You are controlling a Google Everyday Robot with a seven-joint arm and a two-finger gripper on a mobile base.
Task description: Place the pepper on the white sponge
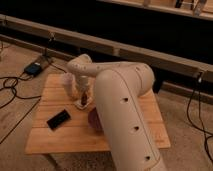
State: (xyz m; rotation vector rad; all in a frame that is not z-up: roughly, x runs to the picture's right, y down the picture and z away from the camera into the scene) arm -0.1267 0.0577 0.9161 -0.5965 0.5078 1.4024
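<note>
Slim red pepper (84, 96) at gripper (83, 98)

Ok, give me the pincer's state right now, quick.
Pincer: low over the white sponge on the wooden table, at the pepper; open or shut cannot be told.

Arm reaches fwd, wrist bent down, end effector (82, 96) low over table's left-center.
</note>
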